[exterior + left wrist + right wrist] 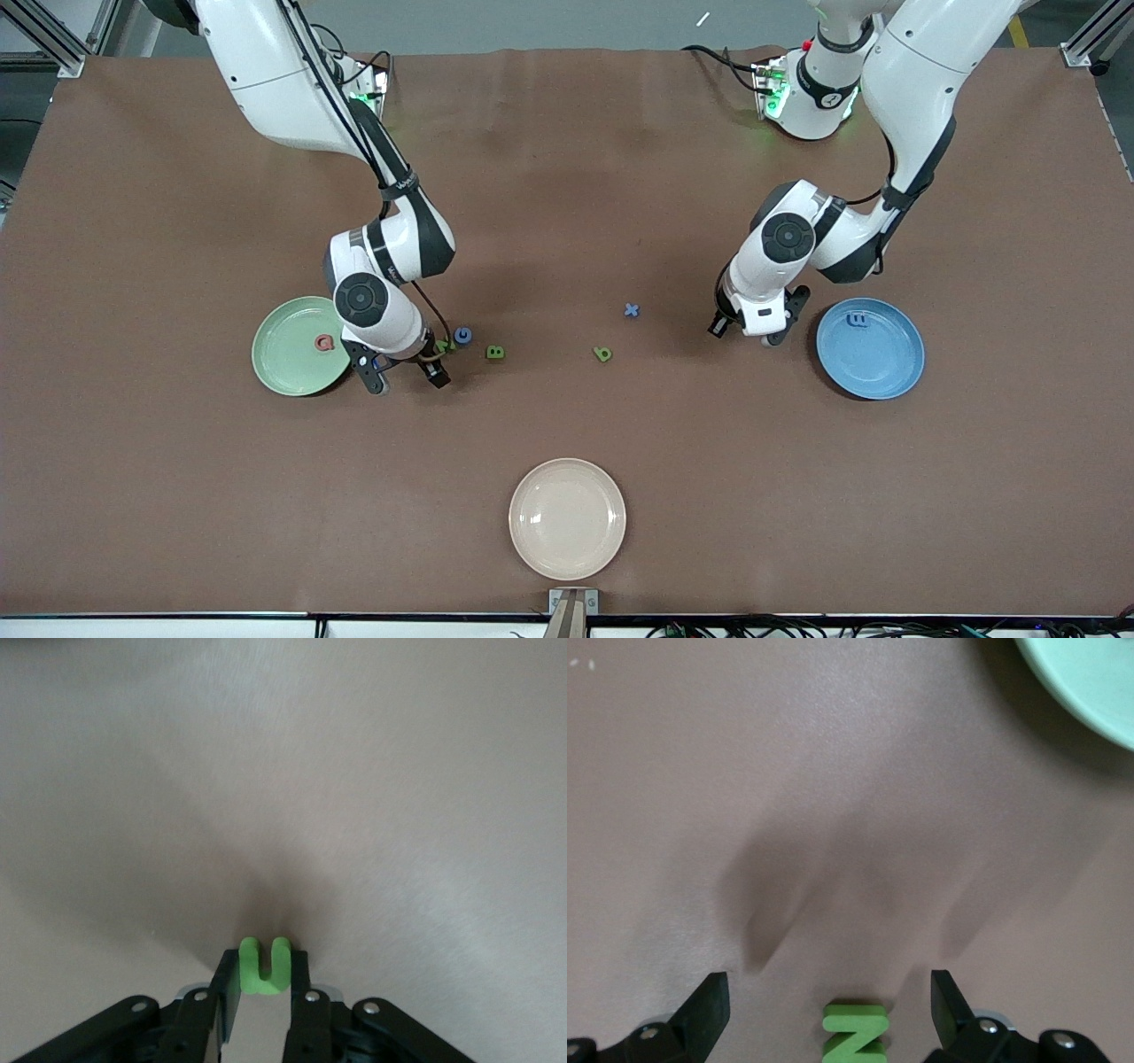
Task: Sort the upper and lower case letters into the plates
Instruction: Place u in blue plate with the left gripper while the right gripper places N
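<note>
My left gripper (749, 331) is low over the table beside the sky blue plate (877, 359), shut on a green n (265, 966) pinched between its fingers (227, 988). A blue m (857, 320) lies in that plate. My right gripper (407, 377) hangs open beside the mint green plate (285, 354), which holds a pink Q (325, 342). A green N (855, 1034) lies flat between its spread fingers (710, 999), untouched. A blue G (462, 336), green B (495, 352), green b (602, 354) and blue x (632, 310) lie on the brown table.
A cream-white plate (567, 518) sits empty near the table's front edge, nearer the front camera than all the letters. The mint plate's rim (1090, 682) shows at the corner of the right wrist view.
</note>
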### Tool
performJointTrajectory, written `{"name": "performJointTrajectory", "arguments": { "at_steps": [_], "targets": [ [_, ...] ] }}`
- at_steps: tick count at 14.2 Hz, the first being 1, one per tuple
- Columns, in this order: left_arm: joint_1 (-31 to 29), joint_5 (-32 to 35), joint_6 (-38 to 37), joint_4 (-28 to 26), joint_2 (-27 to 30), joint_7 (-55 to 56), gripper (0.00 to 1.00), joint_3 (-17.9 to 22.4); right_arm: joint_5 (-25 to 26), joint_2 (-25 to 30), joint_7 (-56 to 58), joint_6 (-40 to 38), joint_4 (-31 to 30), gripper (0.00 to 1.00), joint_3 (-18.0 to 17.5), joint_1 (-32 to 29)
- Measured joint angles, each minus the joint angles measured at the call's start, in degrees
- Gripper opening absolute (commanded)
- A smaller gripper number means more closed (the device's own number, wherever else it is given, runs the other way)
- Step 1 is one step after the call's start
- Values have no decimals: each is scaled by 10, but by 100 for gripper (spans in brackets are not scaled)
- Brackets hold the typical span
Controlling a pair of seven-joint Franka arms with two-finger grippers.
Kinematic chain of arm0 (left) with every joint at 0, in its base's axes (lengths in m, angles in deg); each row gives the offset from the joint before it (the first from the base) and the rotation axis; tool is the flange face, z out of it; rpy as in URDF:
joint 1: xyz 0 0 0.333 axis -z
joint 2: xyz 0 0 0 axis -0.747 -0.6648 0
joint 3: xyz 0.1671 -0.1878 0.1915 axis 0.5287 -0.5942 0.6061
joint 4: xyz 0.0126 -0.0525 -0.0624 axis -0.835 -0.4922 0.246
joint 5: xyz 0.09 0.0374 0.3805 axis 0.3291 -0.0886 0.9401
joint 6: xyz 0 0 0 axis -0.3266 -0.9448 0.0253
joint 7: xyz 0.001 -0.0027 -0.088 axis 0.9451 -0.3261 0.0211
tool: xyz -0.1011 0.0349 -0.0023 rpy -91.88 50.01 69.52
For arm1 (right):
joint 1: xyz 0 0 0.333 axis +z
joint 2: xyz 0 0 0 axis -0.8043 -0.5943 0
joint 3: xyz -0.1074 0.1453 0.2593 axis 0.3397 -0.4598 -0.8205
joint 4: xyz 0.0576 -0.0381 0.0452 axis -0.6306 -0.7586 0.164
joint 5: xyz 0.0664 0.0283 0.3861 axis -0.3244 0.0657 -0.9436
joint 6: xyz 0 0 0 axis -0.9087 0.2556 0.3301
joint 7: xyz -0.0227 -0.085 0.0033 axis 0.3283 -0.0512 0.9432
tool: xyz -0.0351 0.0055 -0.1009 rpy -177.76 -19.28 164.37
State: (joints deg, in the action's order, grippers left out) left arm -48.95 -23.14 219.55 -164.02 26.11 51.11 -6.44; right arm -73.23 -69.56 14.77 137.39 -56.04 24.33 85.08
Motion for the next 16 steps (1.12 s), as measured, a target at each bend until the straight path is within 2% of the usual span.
{"name": "performJointTrajectory", "arguments": {
  "at_steps": [4, 8, 11, 15, 16],
  "targets": [
    [-16, 2, -24, 6, 38, -69, 6, 0, 0, 0, 0, -2, 11, 97, 0, 0],
    [-71, 3, -80, 6, 75, -225, 4, 0, 0, 0, -1, -22, 10, 92, -4, 3],
    [-117, 3, -117, 5, 91, -361, 4, 0, 0, -1, -1, -28, 5, 79, -4, 9],
    [-190, 4, -126, -4, 100, -580, 4, 1, 0, -1, -3, -28, 4, 55, -4, 16],
    [-209, 4, -128, -6, 100, -637, 4, 1, 0, -1, -3, -28, 4, 51, -4, 17]
  ]
}}
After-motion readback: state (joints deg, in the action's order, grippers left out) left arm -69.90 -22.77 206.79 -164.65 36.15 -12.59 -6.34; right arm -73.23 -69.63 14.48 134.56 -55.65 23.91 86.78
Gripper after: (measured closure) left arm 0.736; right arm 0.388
